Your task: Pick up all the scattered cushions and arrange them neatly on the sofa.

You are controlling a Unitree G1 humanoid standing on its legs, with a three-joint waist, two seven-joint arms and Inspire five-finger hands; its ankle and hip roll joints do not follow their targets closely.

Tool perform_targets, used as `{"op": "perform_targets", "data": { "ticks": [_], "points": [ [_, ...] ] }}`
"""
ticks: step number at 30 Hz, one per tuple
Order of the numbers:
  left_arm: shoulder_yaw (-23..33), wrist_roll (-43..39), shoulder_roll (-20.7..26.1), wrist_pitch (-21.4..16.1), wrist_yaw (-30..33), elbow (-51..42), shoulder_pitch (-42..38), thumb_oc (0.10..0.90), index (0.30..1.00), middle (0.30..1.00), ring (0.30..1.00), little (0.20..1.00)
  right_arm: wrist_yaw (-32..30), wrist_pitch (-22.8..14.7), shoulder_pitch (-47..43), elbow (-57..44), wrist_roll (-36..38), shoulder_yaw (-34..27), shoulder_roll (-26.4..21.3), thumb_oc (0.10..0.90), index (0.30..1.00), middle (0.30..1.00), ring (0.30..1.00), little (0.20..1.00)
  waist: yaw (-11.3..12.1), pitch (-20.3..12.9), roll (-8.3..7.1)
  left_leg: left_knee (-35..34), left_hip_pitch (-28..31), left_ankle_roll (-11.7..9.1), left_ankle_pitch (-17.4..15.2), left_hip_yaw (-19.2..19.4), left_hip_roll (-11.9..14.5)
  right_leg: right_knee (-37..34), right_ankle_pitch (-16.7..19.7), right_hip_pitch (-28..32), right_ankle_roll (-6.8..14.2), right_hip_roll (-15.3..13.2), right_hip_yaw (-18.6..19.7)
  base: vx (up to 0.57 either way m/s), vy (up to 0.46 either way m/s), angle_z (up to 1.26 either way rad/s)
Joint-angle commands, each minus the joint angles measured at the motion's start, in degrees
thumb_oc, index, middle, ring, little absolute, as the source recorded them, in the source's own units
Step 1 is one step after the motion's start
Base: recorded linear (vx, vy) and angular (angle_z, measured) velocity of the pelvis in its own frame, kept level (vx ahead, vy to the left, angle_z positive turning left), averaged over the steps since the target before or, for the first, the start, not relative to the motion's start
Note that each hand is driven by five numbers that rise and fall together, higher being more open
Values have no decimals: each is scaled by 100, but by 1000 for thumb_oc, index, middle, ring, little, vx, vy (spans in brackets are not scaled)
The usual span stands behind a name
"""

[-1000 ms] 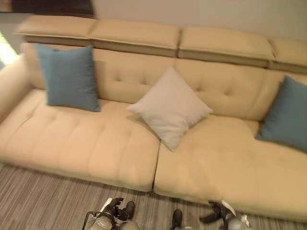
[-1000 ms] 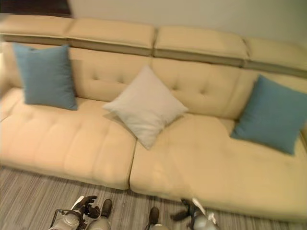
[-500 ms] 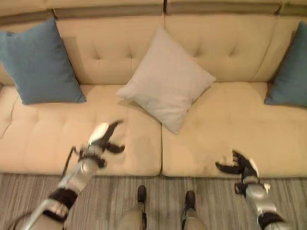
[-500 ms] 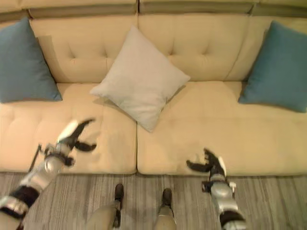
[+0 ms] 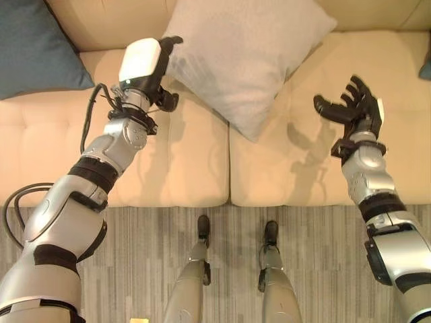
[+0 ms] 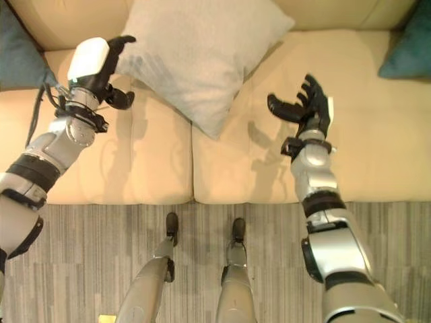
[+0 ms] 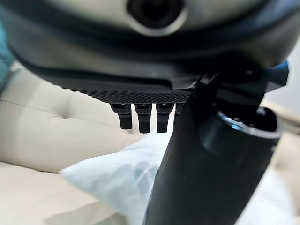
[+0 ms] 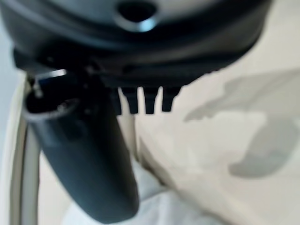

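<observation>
Cream sofa [image 5: 168, 168] spans the scene. On it I count three cushions: one pale grey cushion [image 5: 249, 54] tilted on a corner over the seat seam, one teal cushion [image 5: 37, 44] far to its left, and one teal cushion [image 6: 409, 54] far to its right. None lie on the floor.

Left hand [image 5: 145, 64] sits at the grey cushion's left edge, fingers relaxed, gripping nothing. Right hand [image 5: 353, 111] hovers right of it, fingers spread and empty.

My call: close in from both sides, grip evenly, then set it square against the backrest.
</observation>
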Motion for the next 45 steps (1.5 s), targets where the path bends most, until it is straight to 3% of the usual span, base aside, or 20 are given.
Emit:
{"op": "perform_targets", "data": {
  "ticks": [1, 3, 6, 9, 11, 16, 25, 35, 42, 43, 45],
  "points": [
    [193, -562, 166, 7, 524, 695, -1491, 800, 900, 900, 900, 900, 108, -634, -839, 42, 677, 13, -284, 800, 900, 900, 900, 900, 122, -67, 164, -318, 56, -350, -373, -369, 92, 117, -826, 645, 476, -221, -33, 0, 0, 0],
    [369, -1132, 177, -23, 652, 1068, -1786, 800, 900, 900, 900, 900, 116, -792, -1119, -41, 1148, 46, -1, 800, 900, 900, 900, 900, 146, -4, 216, -320, -49, -360, -338, -365, 80, 53, -768, 555, 493, -225, -43, 0, 0, 0],
    [622, -1683, 239, -104, 812, 1106, -1928, 800, 900, 900, 900, 900, 46, -796, -1256, -142, 1185, 201, 158, 800, 900, 900, 900, 900, 157, 29, 238, -321, -136, -371, -317, -379, 74, 44, -758, 461, 489, -219, -18, 0, 0, 0],
    [753, -1811, 416, -91, 1159, 963, -1981, 800, 900, 900, 900, 900, -60, -1051, -1212, -473, 1411, 66, 482, 800, 900, 900, 900, 900, 194, 103, 292, -320, -226, -369, -304, -398, 64, 37, -758, 398, 471, -217, -4, 5, 5, 1],
    [719, -1621, 607, -88, 1452, 732, -2077, 800, 900, 900, 900, 900, -273, -1156, -1066, -589, 1173, 17, 675, 800, 900, 900, 900, 900, 200, 137, 338, -318, -284, -368, -308, -398, 59, 37, -772, 341, 463, -217, -1, 0, 0, 0],
    [546, -1568, 821, -80, 1647, 568, -2333, 800, 900, 900, 900, 900, -533, -1009, -1008, -438, 699, 148, 763, 800, 900, 900, 900, 900, 188, 184, 363, -317, -364, -362, -299, -417, 63, 35, -761, 258, 468, -207, 6, 11, 20, 4],
    [-26, -2309, 797, -84, 1114, 1302, -3429, 800, 900, 900, 900, 900, -1061, -296, -1531, 8, -241, 558, 791, 800, 900, 900, 900, 900, 93, 407, 391, -320, -637, -349, -215, -434, 40, 25, -690, 15, 483, -187, 33, 8, 12, 0],
    [108, -3680, 340, -88, -151, 1887, -3507, 800, 900, 900, 900, 900, -464, -44, -2129, 209, 627, 1099, 1433, 800, 900, 900, 900, 900, 171, 472, 555, -323, -856, -337, -136, -414, -84, 27, -634, -224, 480, -252, 125, 18, 40, -11],
    [415, -4137, 174, -47, -529, 2018, -3258, 800, 900, 900, 900, 900, -270, -243, -2091, -486, 965, 1329, 2033, 800, 900, 900, 900, 900, 64, 511, 450, -323, -930, -362, -113, -422, -105, 38, -649, -313, 460, -232, 134, 13, 11, -1],
    [479, -4230, 134, -67, -535, 1987, -3217, 800, 900, 900, 900, 900, -245, -306, -2032, -664, 1007, 1339, 2143, 728, 792, 792, 792, 792, 52, 525, 430, -323, -924, -369, -149, -422, -107, 46, -683, -312, 455, -235, 136, 36, 7, -8],
    [642, -4462, 28, -105, -583, 1902, -3175, 800, 900, 900, 900, 900, -146, -377, -1943, -950, 1061, 1352, 2284, 445, 368, 368, 368, 368, 27, 539, 403, -323, -981, -374, -119, -420, -111, 42, -648, -373, 458, -231, 146, 22, 19, -6]
  ]
}}
